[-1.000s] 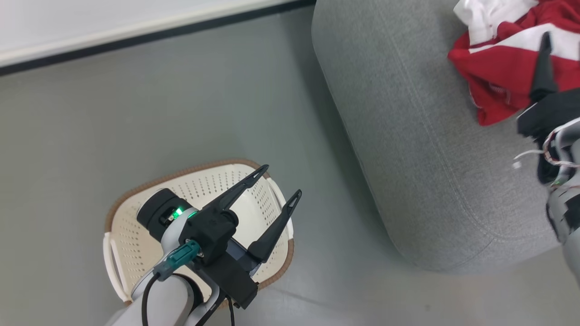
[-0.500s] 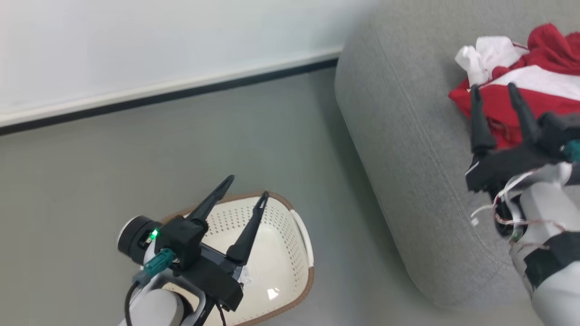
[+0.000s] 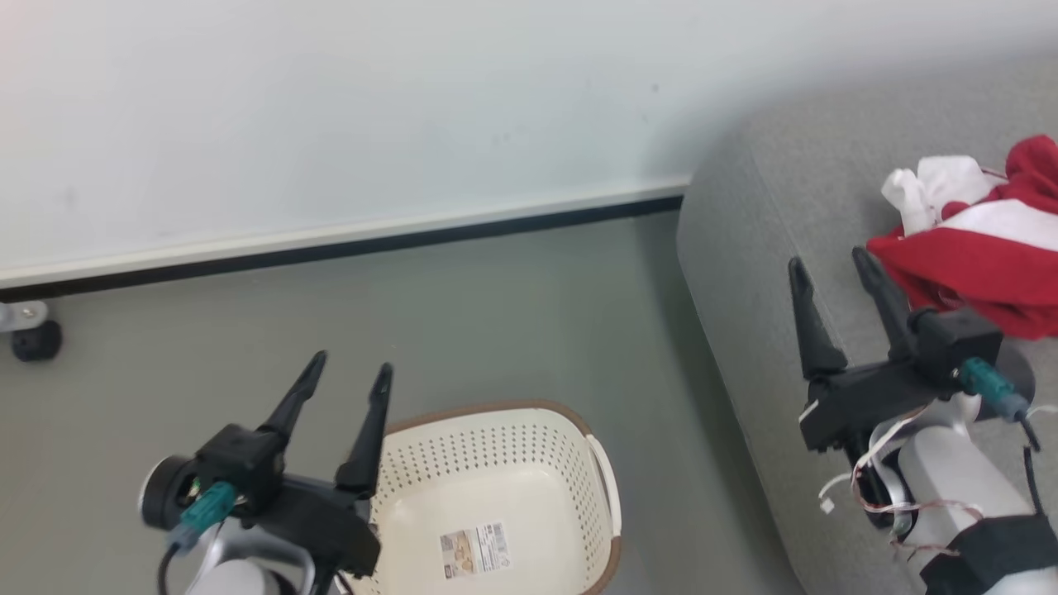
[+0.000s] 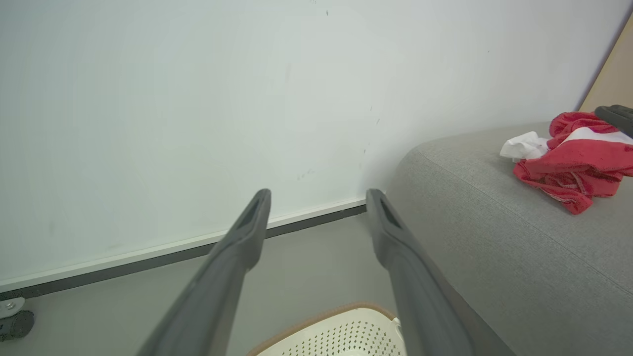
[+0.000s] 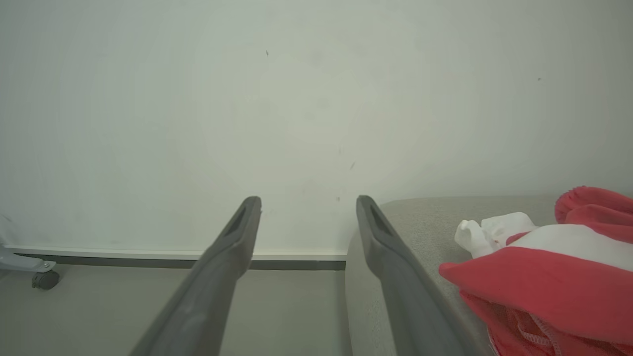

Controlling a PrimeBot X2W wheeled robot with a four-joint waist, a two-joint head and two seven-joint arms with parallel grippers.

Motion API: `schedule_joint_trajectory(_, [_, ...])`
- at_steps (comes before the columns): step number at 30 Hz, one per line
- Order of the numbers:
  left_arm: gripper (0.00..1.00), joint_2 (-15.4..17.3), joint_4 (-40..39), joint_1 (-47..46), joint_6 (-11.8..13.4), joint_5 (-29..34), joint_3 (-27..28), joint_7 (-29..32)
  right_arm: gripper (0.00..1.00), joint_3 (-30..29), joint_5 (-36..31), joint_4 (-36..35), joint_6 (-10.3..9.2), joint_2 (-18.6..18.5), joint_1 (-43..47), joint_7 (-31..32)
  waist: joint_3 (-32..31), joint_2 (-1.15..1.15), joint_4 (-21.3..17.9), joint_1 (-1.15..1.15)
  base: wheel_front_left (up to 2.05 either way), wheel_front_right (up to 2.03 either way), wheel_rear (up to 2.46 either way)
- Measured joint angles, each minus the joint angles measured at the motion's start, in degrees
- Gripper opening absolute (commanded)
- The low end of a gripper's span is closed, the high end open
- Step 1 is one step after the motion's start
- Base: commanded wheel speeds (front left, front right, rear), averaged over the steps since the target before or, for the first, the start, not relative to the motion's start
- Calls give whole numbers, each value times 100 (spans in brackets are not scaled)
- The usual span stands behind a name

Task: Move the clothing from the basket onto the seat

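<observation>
Two pairs of long dark fingers stood wide apart with nothing between them: those of the left gripper point(image 3: 350, 364) and those of the right gripper point(image 3: 827, 258). Just right of the left fingers, the cream plastic laundry basket point(image 3: 488, 406) with a brown rim sat on the smooth grey floor point(image 3: 496, 314), with a barcode sticker point(image 3: 474, 548) on its bare bottom. Under the right fingers spread the large grey woven-fabric seat point(image 3: 760, 248). The red clothing point(image 3: 967, 268) with white stripes lay heaped on this seat with a small white cloth piece point(image 3: 934, 183), close to the right of the right fingers. Beyond both pairs of fingertips rose a plain pale wall point(image 3: 413, 107) with a white skirting board point(image 3: 347, 238) along the floor. A small black caster wheel point(image 3: 33, 340) stood far left of the left fingers, by the wall.
</observation>
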Motion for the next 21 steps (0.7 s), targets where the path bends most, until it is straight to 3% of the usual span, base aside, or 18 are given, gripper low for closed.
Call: schedule_joint_trajectory(21, [100,138,-96,894,285,-160,881,-194,100,43,-12,-746,-252,-87,949,359,-463,0,306,1,0,0,0])
